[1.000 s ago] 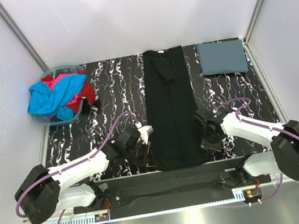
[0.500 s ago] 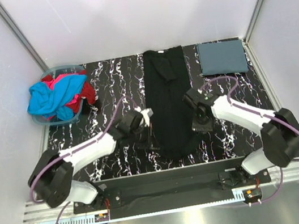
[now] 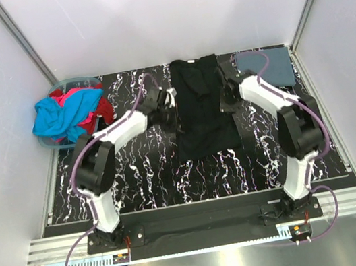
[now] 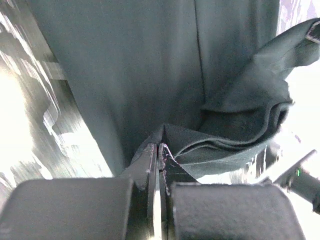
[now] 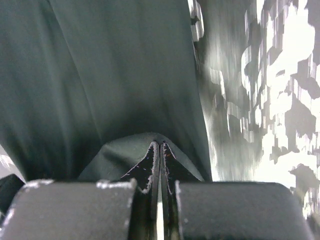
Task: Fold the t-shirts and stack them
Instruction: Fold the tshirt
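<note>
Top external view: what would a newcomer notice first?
The black t-shirt lies down the middle of the marbled table, with the left gripper and right gripper each shut on an edge of it, one per side. At far left a cyan and red shirt heap fills a plastic tub. A folded slate shirt sits in the far right corner.

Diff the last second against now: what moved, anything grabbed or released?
Both arms swung from the near edge toward the far side. The left gripper and right gripper stayed shut on the near hem corners of the black t-shirt, carrying the hem over so the shirt folds onto itself. Nothing was let go. Unchanged: folded blue-grey shirt far right; tub with cyan shirt and red shirt far left.
</note>
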`<act>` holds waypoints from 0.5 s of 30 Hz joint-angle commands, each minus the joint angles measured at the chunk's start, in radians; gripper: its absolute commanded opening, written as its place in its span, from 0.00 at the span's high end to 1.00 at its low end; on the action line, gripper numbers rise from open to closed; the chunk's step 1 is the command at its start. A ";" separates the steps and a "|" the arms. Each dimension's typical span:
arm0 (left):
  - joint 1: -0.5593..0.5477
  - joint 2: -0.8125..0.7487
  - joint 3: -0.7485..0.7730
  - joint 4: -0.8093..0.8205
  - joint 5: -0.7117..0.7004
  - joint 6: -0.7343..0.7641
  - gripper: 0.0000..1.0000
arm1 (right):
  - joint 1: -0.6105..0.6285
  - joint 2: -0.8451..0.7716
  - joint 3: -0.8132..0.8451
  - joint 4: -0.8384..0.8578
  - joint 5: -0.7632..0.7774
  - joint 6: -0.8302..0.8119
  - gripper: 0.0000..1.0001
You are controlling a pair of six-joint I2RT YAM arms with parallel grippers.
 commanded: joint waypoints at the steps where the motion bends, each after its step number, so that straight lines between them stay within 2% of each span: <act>1: 0.042 0.077 0.153 -0.085 -0.017 0.065 1.00 | -0.031 0.096 0.146 0.036 -0.025 -0.088 1.00; 8: 0.110 0.203 0.302 -0.103 -0.002 0.078 1.00 | -0.089 0.225 0.335 0.019 -0.095 -0.099 1.00; 15: 0.156 0.297 0.454 -0.102 0.071 0.112 1.00 | -0.140 0.271 0.450 -0.014 -0.174 -0.117 1.00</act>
